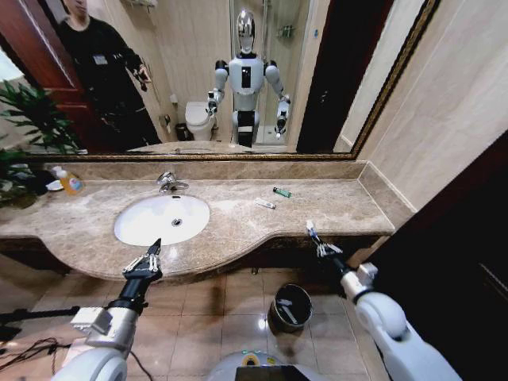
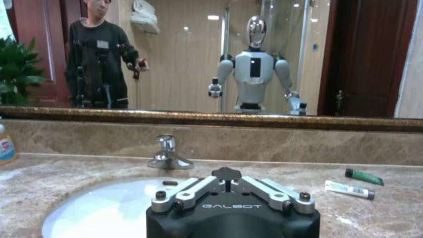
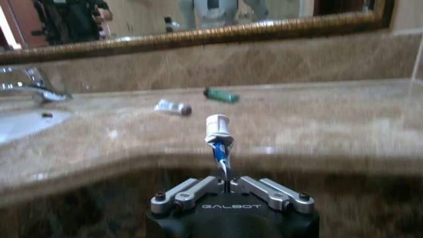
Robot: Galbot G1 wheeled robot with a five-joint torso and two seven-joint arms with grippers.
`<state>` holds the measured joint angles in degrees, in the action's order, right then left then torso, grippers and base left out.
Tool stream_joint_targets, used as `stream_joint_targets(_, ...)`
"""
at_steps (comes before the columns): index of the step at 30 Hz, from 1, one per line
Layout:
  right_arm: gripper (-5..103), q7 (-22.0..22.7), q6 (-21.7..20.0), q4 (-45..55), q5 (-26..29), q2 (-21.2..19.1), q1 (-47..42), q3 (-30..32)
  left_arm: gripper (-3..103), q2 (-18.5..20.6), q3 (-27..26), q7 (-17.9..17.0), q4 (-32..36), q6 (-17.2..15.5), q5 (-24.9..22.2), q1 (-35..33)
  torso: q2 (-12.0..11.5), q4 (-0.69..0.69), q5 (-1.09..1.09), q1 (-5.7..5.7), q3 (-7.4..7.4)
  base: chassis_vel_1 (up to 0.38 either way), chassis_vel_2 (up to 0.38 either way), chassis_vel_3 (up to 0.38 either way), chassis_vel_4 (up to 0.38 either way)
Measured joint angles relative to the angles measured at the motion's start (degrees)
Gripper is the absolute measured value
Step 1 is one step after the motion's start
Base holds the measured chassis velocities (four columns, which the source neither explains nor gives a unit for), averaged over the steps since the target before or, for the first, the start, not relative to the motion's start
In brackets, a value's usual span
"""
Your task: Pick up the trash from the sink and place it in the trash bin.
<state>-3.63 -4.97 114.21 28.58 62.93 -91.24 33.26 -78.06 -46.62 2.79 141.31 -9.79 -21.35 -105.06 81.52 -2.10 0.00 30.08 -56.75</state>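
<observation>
The right claw (image 1: 319, 248) hangs just in front of the desk's (image 1: 238, 230) front edge, right of the sink (image 1: 162, 219), and is closed on a small white-and-blue tube (image 3: 217, 136). In the right wrist view the tube stands up from between the narrowed fingers, white cap at the far end, its lower end pinched and hidden where the fingers meet. In the head view the same tube is only a thin pale sliver above the claw, too small to make out any detail.

The left claw (image 1: 144, 262) sits at the desk's front edge, just before the near rim of the sink. Its fingers look drawn together with nothing between them; in the left wrist view their tips are hidden behind the claw's own black body, so only the folded linkages show.

Two more bits of trash lie on the marble, right of the basin and well apart from it: a white tube with a dark cap (image 1: 265, 204) and, beyond it nearer the back wall, a small dark green tube (image 1: 282, 192). The basin itself looks bare apart from its drain (image 1: 176, 222); part of the bowl is cut off by the claw body in the left wrist view. The chrome faucet (image 1: 167, 182) stands behind it.

The trash bin (image 1: 290, 308) stands on the tiled floor below the desk, between the two arms and nearer the right one, with something pale inside that cannot be identified. An orange soap bottle (image 1: 70, 182) stands at the far left of the desk.
</observation>
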Motion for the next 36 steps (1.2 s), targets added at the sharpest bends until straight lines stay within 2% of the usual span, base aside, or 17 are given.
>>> stream_joint_targets(6, 0, -0.40, 1.44, -5.17, -4.13, 3.42, -0.08, -1.60, 0, 0.00, 0.00, 0.00, 0.00, 0.00, 0.00, 0.00, 0.00, -0.01, 0.00, 0.00, 0.00, 0.000, 0.000, 0.000, 0.000)
stream_joint_targets(12, 0, -1.22, 3.60, -15.34, -7.82, 7.06, 1.47, -2.96, 0, 0.00, 0.00, 0.00, 0.00, 0.00, 0.00, 0.00, -0.01, -0.01, 0.01, 0.01, -0.01, 0.000, 0.000, 0.000, 0.000)
stream_joint_targets(26, 0, -2.46, 9.92, -35.42, -14.24, 12.47, 9.07, -4.21, 0, 0.00, 0.00, 0.00, 0.00, 0.00, 0.00, 0.00, -0.01, -0.01, 0.00, 0.01, -0.01, 0.000, 0.000, 0.000, 0.000)
stream_joint_targets(36, 0, -2.51, 12.44, -43.70, -18.12, 15.19, 13.26, -4.52, 0, 0.00, 0.00, 0.00, 0.00, 0.00, 0.00, 0.00, -0.01, -0.01, -0.01, 0.01, -0.01, 0.000, 0.000, 0.000, 0.000)
